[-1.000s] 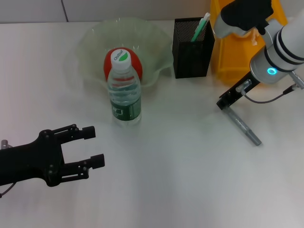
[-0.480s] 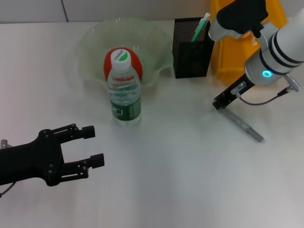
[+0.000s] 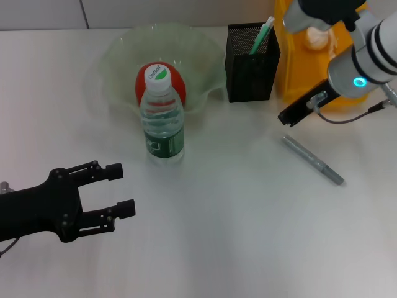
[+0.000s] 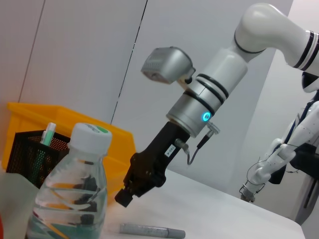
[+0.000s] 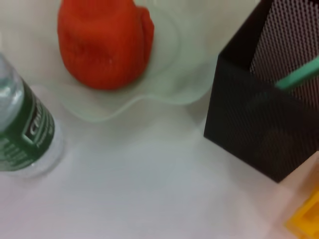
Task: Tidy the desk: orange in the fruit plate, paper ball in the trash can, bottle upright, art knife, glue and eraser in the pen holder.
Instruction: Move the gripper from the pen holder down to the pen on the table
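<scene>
My right gripper (image 3: 286, 118) hangs above the desk, just off the near corner of the pen holder (image 3: 251, 62), and it carries nothing. Its jaws stand nearly shut; the views show a dark tip from the side. The art knife (image 3: 312, 160), a slim grey stick, lies flat on the table below and a little outward from that tip, apart from it.

My left gripper (image 3: 118, 190) rests low at the near side of the desk, jaws spread wide and empty, well short of the bottle (image 3: 163, 118).

The rest looks settled: the bottle stands upright, the orange (image 3: 177, 79) sits in the fruit plate (image 3: 118, 56) behind it, and a green-capped stick (the glue, I'd guess) pokes out of the holder. So I judge the knife to be the step in hand.

The next move calls for lowering my right tip over the knife's middle, jaws straddling its thin body crosswise, then lifting it and tipping it end-down into the holder.
</scene>
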`<state>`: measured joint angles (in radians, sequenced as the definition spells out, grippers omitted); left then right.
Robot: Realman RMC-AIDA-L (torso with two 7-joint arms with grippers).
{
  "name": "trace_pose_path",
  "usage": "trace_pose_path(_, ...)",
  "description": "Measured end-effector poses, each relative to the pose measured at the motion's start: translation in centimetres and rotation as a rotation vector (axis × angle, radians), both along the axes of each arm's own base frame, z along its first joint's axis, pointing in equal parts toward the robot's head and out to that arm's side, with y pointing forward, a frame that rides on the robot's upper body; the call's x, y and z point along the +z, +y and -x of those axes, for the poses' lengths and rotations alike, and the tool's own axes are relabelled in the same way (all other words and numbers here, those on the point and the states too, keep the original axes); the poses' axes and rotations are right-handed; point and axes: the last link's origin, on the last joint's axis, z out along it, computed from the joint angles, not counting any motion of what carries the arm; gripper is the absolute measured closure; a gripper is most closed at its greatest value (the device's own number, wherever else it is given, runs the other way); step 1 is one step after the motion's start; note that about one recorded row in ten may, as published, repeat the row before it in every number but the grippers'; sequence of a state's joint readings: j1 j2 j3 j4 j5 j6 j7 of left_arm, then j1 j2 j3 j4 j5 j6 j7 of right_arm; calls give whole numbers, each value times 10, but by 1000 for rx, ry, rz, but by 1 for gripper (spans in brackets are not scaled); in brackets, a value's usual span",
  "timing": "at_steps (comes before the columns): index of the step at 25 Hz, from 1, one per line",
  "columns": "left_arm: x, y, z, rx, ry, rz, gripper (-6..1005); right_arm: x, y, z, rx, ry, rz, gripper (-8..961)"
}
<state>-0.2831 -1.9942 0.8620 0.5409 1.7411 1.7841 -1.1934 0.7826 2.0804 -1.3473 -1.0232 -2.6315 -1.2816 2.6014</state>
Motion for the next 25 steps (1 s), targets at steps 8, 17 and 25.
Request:
trace_pose_path(8, 1, 0, 0, 0, 3, -1, 215, 5, -4, -3, 6, -79, 38, 956)
trace_pose_path(17, 1, 2, -1, -6, 5, -2, 215, 0, -10, -14, -24, -111, 71, 819)
trace_pose_path(25, 0, 3, 0, -2, 10, -3, 215, -5, -11, -18, -29, -110, 83, 714)
